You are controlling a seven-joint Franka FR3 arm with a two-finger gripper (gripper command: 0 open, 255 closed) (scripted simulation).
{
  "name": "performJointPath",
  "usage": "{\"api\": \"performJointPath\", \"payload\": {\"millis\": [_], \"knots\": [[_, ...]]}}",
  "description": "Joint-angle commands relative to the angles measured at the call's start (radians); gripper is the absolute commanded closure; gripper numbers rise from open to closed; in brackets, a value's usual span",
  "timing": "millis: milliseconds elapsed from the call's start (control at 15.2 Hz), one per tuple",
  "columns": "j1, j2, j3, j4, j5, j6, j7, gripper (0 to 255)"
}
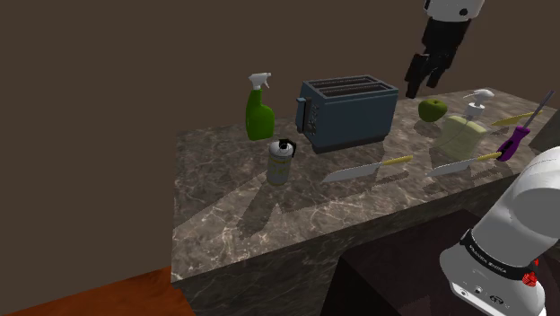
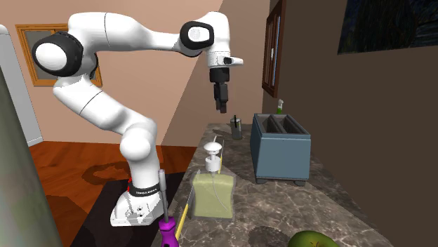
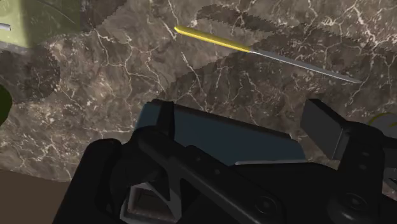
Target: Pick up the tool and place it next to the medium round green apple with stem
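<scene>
No legible text, small lettering on arm's black band [image 1: 489,255] unreadable

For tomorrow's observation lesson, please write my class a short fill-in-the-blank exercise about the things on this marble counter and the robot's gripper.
The toaster has ___ slots on top.
The spray bottle is ___ in colour.
The screwdriver has a ___ handle.
The gripper hangs above the counter with its fingers ___.
Missing words: two, green, purple, open.
</scene>
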Motion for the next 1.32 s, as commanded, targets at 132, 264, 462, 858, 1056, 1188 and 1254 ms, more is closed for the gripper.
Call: {"api": "performJointPath", "payload": {"millis": [132, 264, 462, 858, 1056, 1188, 1254], "knots": [[0.051, 0.012, -0.031, -0.056, -0.01, 0.071, -0.124, 0], [0.103, 0.027, -0.062, -0.108, -0.019, 0.142, -0.247, 0], [0.178, 0.055, -0.109, -0.182, -0.032, 0.245, -0.433, 0], [0.33, 0.127, -0.207, -0.314, -0.056, 0.445, -0.808, 0], [0.405, 0.172, -0.258, -0.374, -0.068, 0.543, -0.999, 0], [0.413, 0.185, -0.266, -0.388, -0.071, 0.57, -1.017, 0], [0.413, 0.195, -0.268, -0.397, -0.072, 0.588, -1.017, 0]]}}
